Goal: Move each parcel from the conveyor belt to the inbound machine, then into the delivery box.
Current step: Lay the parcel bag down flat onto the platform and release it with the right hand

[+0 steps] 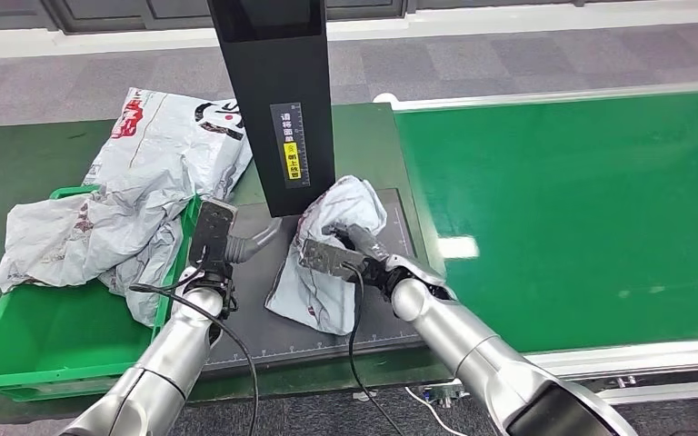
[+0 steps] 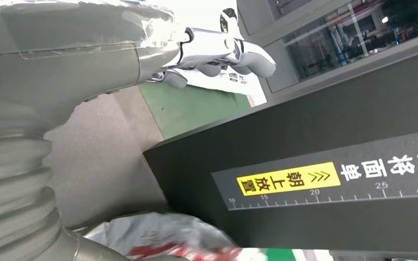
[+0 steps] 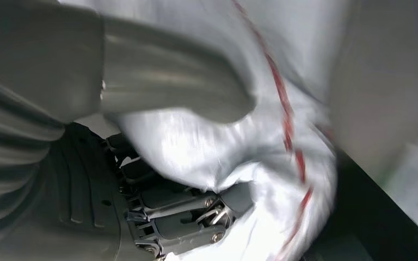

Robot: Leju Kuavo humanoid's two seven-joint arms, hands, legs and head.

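Two hands share the head view. The right hand grips a grey poly-mailer parcel that lies on the black scanning pad of the inbound machine, just in front of its black upright column. The parcel's long axis runs from the column back toward the robot, crumpled under the fingers at its far end. The left hand hovers just to the parcel's left, apart from it, fingers spread and holding nothing. Beyond the left hand sits the green delivery box, with more grey parcels heaped over its far rim.

From the left wrist, its fingers reach out empty beside the column.

From the right wrist, dark fingers and thumb clamp bunched grey film.
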